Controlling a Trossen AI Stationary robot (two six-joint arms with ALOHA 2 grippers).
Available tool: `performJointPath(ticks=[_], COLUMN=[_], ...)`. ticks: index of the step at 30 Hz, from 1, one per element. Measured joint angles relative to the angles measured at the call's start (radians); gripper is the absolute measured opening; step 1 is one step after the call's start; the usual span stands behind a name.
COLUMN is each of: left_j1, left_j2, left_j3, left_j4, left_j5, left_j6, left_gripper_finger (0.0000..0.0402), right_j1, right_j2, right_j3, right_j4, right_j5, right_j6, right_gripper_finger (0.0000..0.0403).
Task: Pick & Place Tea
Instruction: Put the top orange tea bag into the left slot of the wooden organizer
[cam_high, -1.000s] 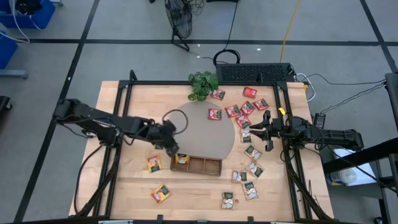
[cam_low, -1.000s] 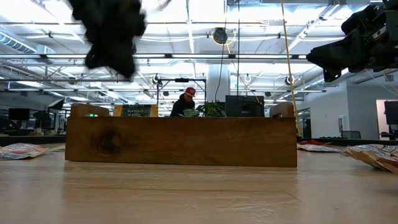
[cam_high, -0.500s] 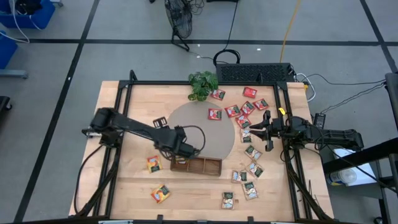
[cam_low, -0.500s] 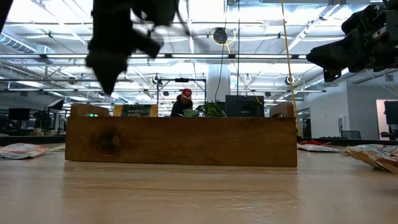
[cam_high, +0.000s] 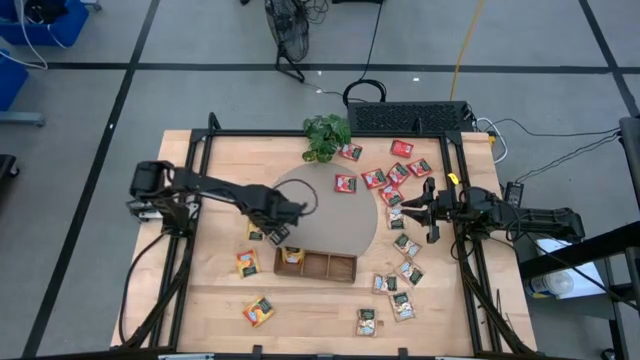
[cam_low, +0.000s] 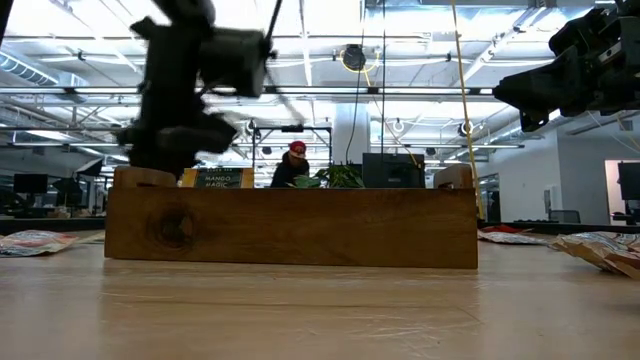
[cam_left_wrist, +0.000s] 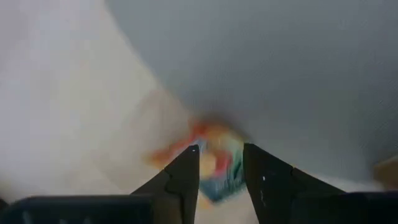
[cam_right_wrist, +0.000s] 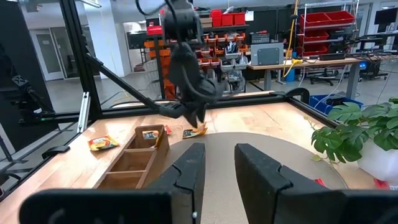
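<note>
An orange-yellow tea packet (cam_left_wrist: 214, 165) lies flat on the table at the grey mat's edge, just beyond the wooden tray's (cam_high: 318, 264) left end; it also shows in the right wrist view (cam_right_wrist: 194, 132). My left gripper (cam_left_wrist: 221, 152) points down right over it, open, its fingertips either side of the packet's image; whether they touch it does not show. From above, the gripper (cam_high: 275, 232) only partly hides this packet. Another packet (cam_high: 292, 255) lies in the tray's left compartment. My right gripper (cam_right_wrist: 214, 152) waits level at the table's right edge, open, with nothing between its fingers.
Several red and beige tea packets (cam_high: 390, 180) lie scattered at the right, more (cam_high: 405, 272) to the right of the tray, and two orange ones (cam_high: 247, 262) at the near left. A potted plant (cam_high: 326, 135) stands at the far edge. A round grey mat (cam_high: 330, 215) covers the middle.
My left gripper has come down from well above the tray to just behind its left end, and has tipped from slanting to pointing straight down over the orange packet. Along the way it swung a little to the right and back.
</note>
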Motion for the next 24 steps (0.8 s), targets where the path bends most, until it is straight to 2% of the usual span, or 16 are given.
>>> performJointPath(ticks=[4, 9, 17, 24], left_j1=[0.023, 0.038, 0.039, 0.040], left_j2=[-0.002, -0.003, -0.003, -0.025], left_j3=[-0.084, -0.116, -0.117, -0.114], left_j4=[-0.002, 0.001, 0.002, 0.000], left_j5=[0.024, 0.027, 0.027, 0.032], left_j6=[-0.062, -0.081, 0.078, 0.163], left_gripper_finger=[0.0153, 0.0208, 0.0291, 0.0314], right_j1=[0.000, 0.000, 0.000, 0.000], right_j2=[0.000, 0.000, 0.000, 0.000], right_j3=[0.000, 0.000, 0.000, 0.000], right_j4=[0.000, 0.000, 0.000, 0.000], right_j5=[0.000, 0.000, 0.000, 0.000], right_j6=[0.000, 0.000, 0.000, 0.000], right_gripper_finger=[0.0075, 0.0075, 0.0075, 0.0075])
